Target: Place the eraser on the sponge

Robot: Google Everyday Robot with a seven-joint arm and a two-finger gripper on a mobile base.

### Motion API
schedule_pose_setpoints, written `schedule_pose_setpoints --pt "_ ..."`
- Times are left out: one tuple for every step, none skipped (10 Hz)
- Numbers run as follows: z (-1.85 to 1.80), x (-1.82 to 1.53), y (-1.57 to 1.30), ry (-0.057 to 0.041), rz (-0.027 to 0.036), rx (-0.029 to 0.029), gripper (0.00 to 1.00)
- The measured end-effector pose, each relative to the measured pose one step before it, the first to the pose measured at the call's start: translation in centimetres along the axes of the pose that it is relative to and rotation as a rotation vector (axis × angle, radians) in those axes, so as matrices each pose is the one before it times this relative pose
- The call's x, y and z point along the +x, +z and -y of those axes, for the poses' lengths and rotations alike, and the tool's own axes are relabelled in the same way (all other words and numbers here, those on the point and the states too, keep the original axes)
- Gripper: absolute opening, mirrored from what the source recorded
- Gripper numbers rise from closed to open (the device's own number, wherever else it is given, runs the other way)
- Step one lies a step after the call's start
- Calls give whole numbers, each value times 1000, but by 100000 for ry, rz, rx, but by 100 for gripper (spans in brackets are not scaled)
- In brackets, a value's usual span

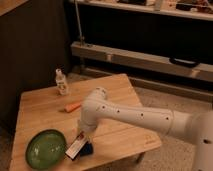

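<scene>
The eraser, a flat black block with a white and red label, lies tilted at the tip of my gripper near the front edge of the wooden table. It overlaps the dark blue sponge, of which only a corner shows to the eraser's right. My white arm reaches in from the right and bends down over this spot. The arm's end hides the gripper's grip on the eraser.
A round green bowl sits just left of the eraser. An orange carrot lies mid-table and a small clear bottle stands at the back left. Behind the table are a dark wall and a metal shelf rail.
</scene>
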State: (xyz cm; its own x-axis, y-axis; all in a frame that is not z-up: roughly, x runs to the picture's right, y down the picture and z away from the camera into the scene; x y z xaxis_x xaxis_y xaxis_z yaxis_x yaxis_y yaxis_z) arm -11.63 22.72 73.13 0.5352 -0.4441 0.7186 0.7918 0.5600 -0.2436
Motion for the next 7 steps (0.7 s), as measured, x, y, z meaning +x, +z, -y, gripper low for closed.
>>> schedule_pose_setpoints --pt "232 221 882 531 -720 -1445 0" --pt "-39 346 731 928 -458 -1138 0" --pt "-146 441 750 1351 -566 -1210 1" --pt "-168 432 605 1863 -622 -1156 7" --pt "-333 617 461 2000 -101 -1070 18" --pt "-125 327 110 1324 622 -171 27" --pt "-169 601 -55 1932 1506 330 39"
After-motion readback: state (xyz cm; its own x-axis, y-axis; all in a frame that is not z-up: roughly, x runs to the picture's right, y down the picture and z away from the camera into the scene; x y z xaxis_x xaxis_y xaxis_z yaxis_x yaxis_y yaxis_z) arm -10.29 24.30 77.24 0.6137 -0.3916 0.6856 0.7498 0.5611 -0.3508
